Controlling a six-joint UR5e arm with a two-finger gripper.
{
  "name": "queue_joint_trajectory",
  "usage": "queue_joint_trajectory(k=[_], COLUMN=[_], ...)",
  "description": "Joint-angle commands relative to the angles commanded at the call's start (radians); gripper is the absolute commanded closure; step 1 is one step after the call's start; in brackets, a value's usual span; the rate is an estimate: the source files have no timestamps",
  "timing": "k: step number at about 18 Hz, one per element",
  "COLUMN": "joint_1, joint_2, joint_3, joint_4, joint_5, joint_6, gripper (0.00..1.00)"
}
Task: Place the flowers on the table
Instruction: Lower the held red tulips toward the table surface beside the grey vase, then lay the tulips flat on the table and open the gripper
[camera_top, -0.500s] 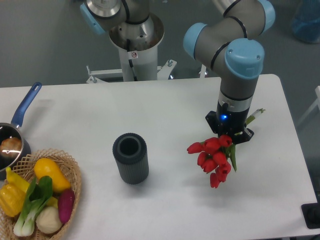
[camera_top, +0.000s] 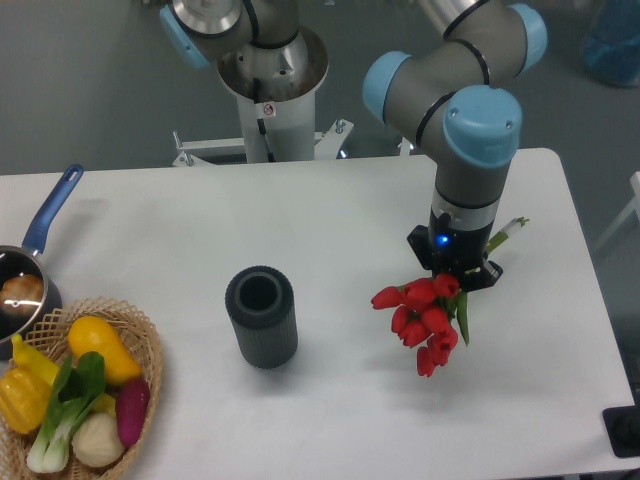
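Camera view from the end facing me, going left to right: pan with a blue handle at the desk edge, a wicker basket of veggies just below it, then a dark grey cylinder standing upright mid-desk. Over on the right, the gripper points down and its fingers are clamped on the flowers. Red buds hang out toward the front-left, stem ends poke out behind to the right. The buds don't touch the desk but hover over it.
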Motion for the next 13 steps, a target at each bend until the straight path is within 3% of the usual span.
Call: queue_joint_trajectory(k=[3, 11, 12, 13], joint_1=[-0.012, -0.022, -0.022, -0.022], joint_2=[-0.025, -0.035, -0.035, -0.034], joint_3=[-0.018, -0.028, -0.031, -0.038], joint_4=[0.009, 0.012, 0.012, 0.021], joint_5=[-0.005, -0.012, -0.012, -0.012], joint_6=[-0.006, -0.002, 0.001, -0.002], gripper=[0.83, 0.56, 0.35, 0.00])
